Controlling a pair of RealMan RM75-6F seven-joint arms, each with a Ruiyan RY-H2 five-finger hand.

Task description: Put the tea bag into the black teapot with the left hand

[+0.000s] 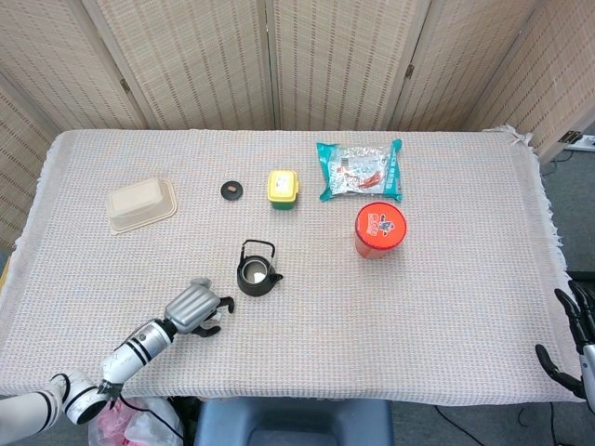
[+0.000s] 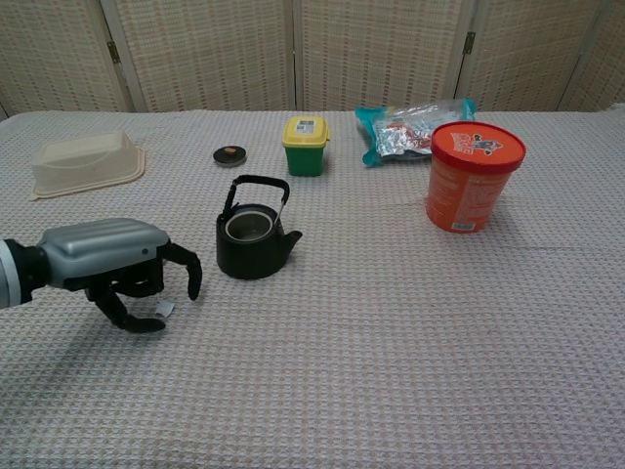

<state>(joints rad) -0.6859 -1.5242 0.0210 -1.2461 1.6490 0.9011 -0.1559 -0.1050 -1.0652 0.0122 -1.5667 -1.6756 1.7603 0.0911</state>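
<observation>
The black teapot [image 1: 256, 273] [image 2: 254, 241] stands lidless and upright in the middle of the table. My left hand [image 1: 195, 305] [image 2: 115, 262] hovers low just left of it, palm down, fingers arched and apart over the spot where the tea bag lies. The bag itself is hidden under the palm. Only its small white tag [image 2: 164, 309] shows on the cloth between the thumb and the fingers. I see nothing pinched. My right hand [image 1: 572, 336] hangs off the table's right edge with its fingers spread and empty.
The teapot's lid [image 1: 231, 190] [image 2: 229, 154] lies behind the pot, next to a yellow-lidded green jar [image 1: 283, 189] [image 2: 306, 145]. A beige container [image 1: 140, 204] sits far left. A red tub [image 1: 379, 229] [image 2: 473, 176] and a teal snack bag [image 1: 360, 170] are at the right.
</observation>
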